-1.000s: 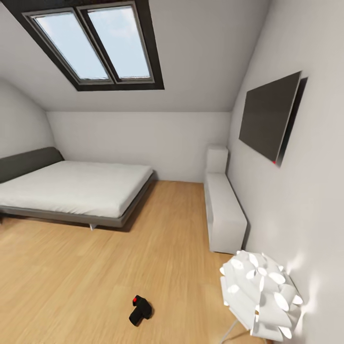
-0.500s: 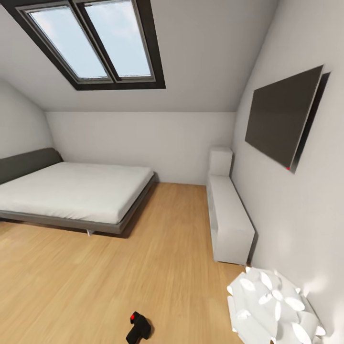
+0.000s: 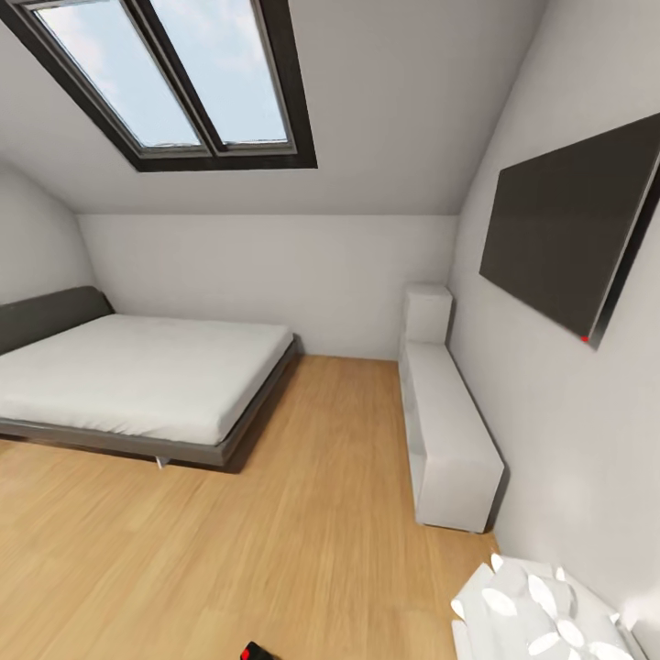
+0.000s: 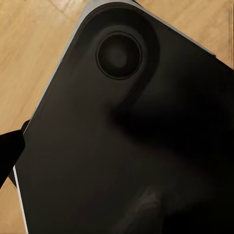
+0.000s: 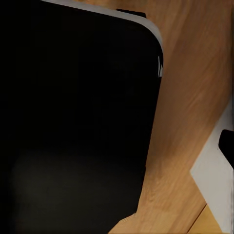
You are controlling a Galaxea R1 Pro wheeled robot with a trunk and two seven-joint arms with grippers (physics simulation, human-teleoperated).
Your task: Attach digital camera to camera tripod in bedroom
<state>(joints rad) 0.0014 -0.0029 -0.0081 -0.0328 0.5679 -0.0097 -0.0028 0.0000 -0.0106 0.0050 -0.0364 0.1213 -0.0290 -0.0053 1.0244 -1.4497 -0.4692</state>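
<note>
I am in the bedroom, with pale grey walls and a light wood plank floor (image 3: 302, 513). The digital camera (image 3: 256, 653) lies on that floor at the very bottom edge of the head view; just its black top and a bit of red show. The camera tripod is out of view. A dark rounded panel of my own body (image 4: 126, 146) sits close under the left wrist camera, above the wood floor. Another dark panel (image 5: 73, 122) covers most of the right wrist view.
A grey bed (image 3: 137, 376) stands at the left. A low white shelf unit (image 3: 449, 431) runs along the right wall under a dark wall screen (image 3: 568, 238). A white petal lamp (image 3: 541, 614) sits at the bottom right. Skylight windows (image 3: 183, 73) are overhead.
The whole head view has shifted as I roll forward: the digital camera has slid down to the bottom edge, the lamp has dropped to the corner, and the wall screen looks larger.
</note>
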